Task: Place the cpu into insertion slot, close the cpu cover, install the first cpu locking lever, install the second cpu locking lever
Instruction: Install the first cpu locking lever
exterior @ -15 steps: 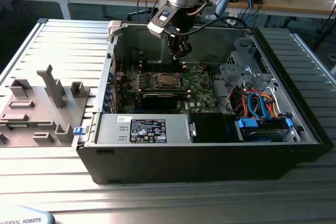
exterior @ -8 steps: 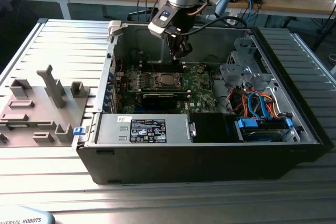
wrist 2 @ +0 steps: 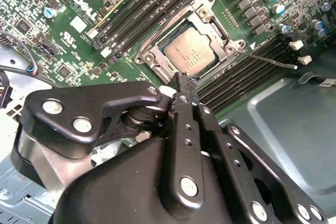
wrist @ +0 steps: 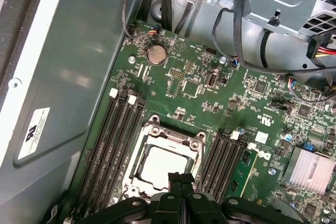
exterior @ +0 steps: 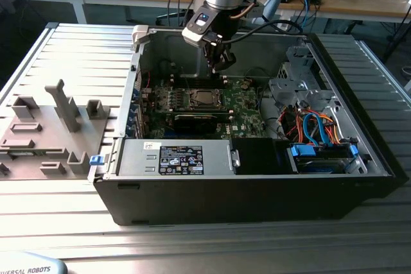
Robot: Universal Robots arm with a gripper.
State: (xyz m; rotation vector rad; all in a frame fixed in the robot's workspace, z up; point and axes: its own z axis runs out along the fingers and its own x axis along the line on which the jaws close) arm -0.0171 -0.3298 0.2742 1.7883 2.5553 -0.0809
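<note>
1. Holders of grey plastic [exterior: 51,126] stand on the slatted metal table [exterior: 64,49], at nine o'clock from the computer case [exterior: 257,197] in the exterior view.
2. The case lies open on top. Along its near wall, at six o'clock from the green circuit board [exterior: 247,110], sits the power supply [exterior: 173,157], a grey box with a label on its upper face.
3. The board lies flat on the case floor. In the first wrist view it carries long dark memory slots [wrist: 113,140] on both sides of the socket, and a coin battery [wrist: 155,54] further off.
4. The insertion slot [exterior: 192,99] sits near the middle of the board. The cpu [wrist 2: 191,51] [wrist: 164,163] lies inside it with its silver top up. The cpu cover [wrist 2: 218,62] [wrist: 170,136] lies flat around the chip, which shows through the square cut-out. A thin locking lever [wrist 2: 273,61] juts from one corner of the socket across the neighbouring memory slots.
5. The gripper [exterior: 219,65] [wrist 2: 181,80] [wrist: 181,179] points down into the case, at about one o'clock from the slot in the exterior view. Its fingers [wrist 2: 186,129] are pressed together with nothing between them. In both wrist views the tips meet the cover's edge; whether they touch it I cannot tell.
6. At three o'clock from the board, the case holds a metal cage [exterior: 289,81], then blue and orange cables [exterior: 314,126]. A blue drive carrier [exterior: 321,157] fills the four o'clock corner.
</note>
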